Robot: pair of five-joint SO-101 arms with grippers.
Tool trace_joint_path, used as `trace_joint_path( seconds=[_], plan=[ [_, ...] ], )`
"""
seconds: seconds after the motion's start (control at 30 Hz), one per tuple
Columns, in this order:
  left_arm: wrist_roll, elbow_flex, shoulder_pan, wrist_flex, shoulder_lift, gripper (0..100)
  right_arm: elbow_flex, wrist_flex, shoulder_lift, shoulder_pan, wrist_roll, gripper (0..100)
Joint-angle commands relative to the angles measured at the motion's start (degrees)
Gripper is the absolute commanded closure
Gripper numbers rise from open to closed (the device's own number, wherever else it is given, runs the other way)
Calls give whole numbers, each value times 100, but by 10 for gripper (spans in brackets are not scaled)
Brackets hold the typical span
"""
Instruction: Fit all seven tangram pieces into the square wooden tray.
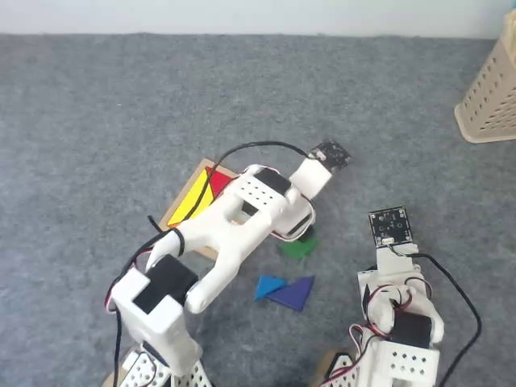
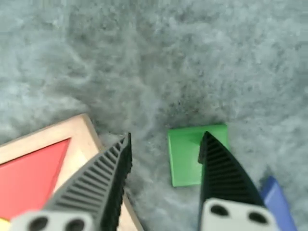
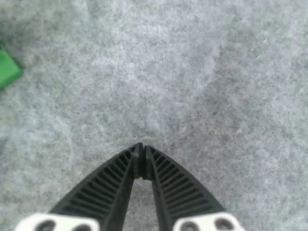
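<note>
The square wooden tray [image 1: 187, 187] lies on the grey carpet with a yellow piece [image 1: 190, 197] and a red piece [image 1: 218, 183] in it; the left arm covers most of it. My left gripper [image 2: 166, 142] is open above the carpet, one finger over the tray's corner [image 2: 85, 129], the other over the green square piece [image 2: 187, 154]. The red piece [image 2: 33, 171] shows inside the tray. The green piece [image 1: 299, 247] lies just on the near side of the arm's head. A blue triangle [image 1: 269, 285] and a purple piece [image 1: 295, 292] lie nearer the front. My right gripper [image 3: 141, 147] is shut and empty over bare carpet.
A beige slatted basket [image 1: 492, 90] stands at the far right. The blue piece's edge [image 2: 276, 197] shows beside the left gripper's finger. A green corner [image 3: 7, 70] lies off to the side in the right wrist view. Open carpet lies all around.
</note>
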Motion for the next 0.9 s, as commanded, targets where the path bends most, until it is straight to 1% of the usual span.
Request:
trace_joint_path(
  seconds=[0.0,0.23,0.37,0.5,0.57,0.63,0.73,0.87],
  plan=[
    [-114,13,255,352,123,779,35,-75,-84,66,62,992],
    [-158,198,273,598,88,779,35,-75,-84,66,62,992],
    [-123,321,273,387,-264,779,35,-75,-84,66,62,992],
    [-167,980,343,185,-1310,779,35,-75,-84,66,62,992],
    [-431,1376,431,79,-1741,779,35,-75,-84,66,62,992],
    [-527,1640,571,-26,-1996,779,35,-75,-84,66,62,992],
    [-536,1666,721,-158,-2013,779,35,-75,-84,66,62,992],
    [-554,1648,703,-545,-1714,779,35,-75,-84,66,62,992]
  ],
)
